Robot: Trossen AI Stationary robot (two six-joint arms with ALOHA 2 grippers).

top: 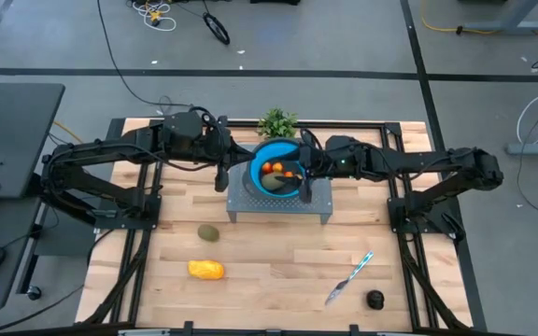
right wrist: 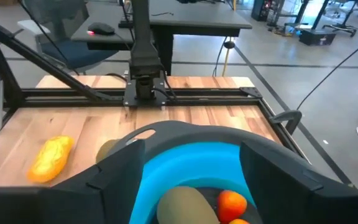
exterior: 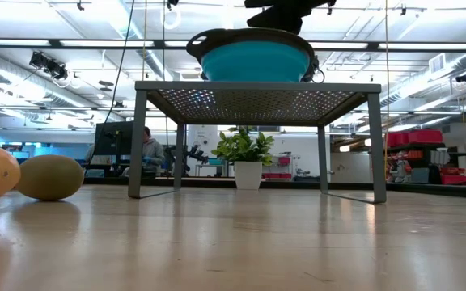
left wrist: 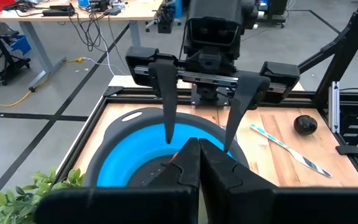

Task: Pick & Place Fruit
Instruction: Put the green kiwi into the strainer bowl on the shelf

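Observation:
A blue bowl (top: 271, 185) with a dark rim stands on a perforated metal stand (top: 278, 207) at mid table. In it lie small round orange fruit (top: 271, 168) and one olive-brown oval (right wrist: 182, 205). My right gripper (top: 302, 182) hangs open over the bowl's right part, and its fingers (left wrist: 168, 106) point mostly sideways above the bowl, touching nothing. My left gripper (top: 220, 179) is shut, just left of the bowl's rim (left wrist: 120, 134). On the tabletop rest a second olive oval (top: 209, 232), a yellow-orange oblong (top: 205, 270) and a near-black round fruit (top: 375, 299).
A silver knife with a light-blue handle (top: 348, 277) lies near the front right, close to the black fruit. A green leafy plant (top: 277, 122) stands at the far edge behind the stand. Bare wood lies between the stand and the near edge.

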